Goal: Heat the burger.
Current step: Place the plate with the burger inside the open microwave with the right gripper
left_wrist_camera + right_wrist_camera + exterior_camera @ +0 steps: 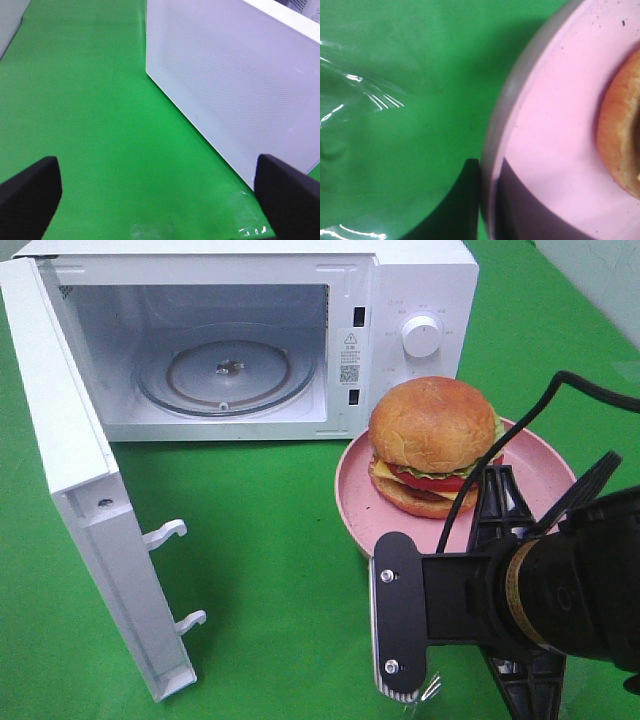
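The burger (435, 445) sits on a round pink plate (360, 490) on the green cloth, just in front of the microwave's control panel. My right gripper (500, 495) hangs over the plate's near rim, right beside the burger, and is shut. The right wrist view shows the plate (555, 150), an edge of the burger's bun (620, 130) and my dark fingertips closed on the rim. My left gripper (160, 200) is open, its black fingertips (30, 195) wide apart over the cloth beside the microwave door (235, 85).
The white microwave (400, 300) stands at the back with its door (90, 510) swung fully open to the left. Its glass turntable (225, 375) is bare. A clear plastic film (350, 100) lies on the cloth near the plate.
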### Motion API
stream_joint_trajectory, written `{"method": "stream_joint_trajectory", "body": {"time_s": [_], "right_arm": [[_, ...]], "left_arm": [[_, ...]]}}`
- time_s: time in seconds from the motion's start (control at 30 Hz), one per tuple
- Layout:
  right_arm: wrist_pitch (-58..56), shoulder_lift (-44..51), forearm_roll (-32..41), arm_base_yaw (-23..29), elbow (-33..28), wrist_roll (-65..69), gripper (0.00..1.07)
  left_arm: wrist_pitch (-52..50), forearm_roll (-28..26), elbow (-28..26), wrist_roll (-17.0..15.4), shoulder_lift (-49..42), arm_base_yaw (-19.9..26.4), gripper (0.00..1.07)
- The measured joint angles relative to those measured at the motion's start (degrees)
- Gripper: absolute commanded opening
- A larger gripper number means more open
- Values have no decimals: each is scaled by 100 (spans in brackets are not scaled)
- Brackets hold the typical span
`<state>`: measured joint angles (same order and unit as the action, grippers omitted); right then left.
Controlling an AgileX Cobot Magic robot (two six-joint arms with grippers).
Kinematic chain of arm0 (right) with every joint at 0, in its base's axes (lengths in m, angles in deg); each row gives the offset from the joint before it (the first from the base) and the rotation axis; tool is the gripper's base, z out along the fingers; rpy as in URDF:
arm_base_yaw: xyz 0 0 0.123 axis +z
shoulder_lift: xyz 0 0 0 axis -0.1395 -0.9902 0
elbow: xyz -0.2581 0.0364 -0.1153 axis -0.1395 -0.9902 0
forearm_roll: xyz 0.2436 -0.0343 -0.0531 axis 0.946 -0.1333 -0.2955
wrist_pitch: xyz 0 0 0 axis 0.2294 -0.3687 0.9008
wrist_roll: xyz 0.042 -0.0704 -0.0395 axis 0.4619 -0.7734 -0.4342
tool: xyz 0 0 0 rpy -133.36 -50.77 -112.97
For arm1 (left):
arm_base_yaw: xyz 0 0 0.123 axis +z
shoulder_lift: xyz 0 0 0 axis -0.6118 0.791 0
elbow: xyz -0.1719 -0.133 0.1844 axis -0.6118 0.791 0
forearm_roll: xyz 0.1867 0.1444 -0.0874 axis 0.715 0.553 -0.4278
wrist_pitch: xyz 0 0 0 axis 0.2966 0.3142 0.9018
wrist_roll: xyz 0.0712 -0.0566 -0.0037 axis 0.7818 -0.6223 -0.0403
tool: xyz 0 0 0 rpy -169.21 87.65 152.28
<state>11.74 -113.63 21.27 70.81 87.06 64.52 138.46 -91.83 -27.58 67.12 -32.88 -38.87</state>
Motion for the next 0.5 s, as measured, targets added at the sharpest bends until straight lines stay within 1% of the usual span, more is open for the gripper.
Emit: {"method": "stream_joint_trajectory", "body": {"time_s": [0.27, 0.33, 0.37, 0.47, 0.5], "right_arm": [[332, 0, -34, -17, 0, -367, 0], [516, 0, -34, -97, 0, -613, 0], [785, -6, -34, -258, 0, -905, 0], [882, -6, -23, -321, 0, -1049, 0], [1146, -11, 34, -493, 0, -1352, 0]], "left_arm": [[0, 0, 0, 0, 0, 0, 96], [0, 0, 0, 0, 0, 0, 96], [0, 0, 0, 0, 0, 0, 96], [0, 0, 0, 0, 0, 0, 96], [0, 0, 0, 0, 0, 0, 96]]}}
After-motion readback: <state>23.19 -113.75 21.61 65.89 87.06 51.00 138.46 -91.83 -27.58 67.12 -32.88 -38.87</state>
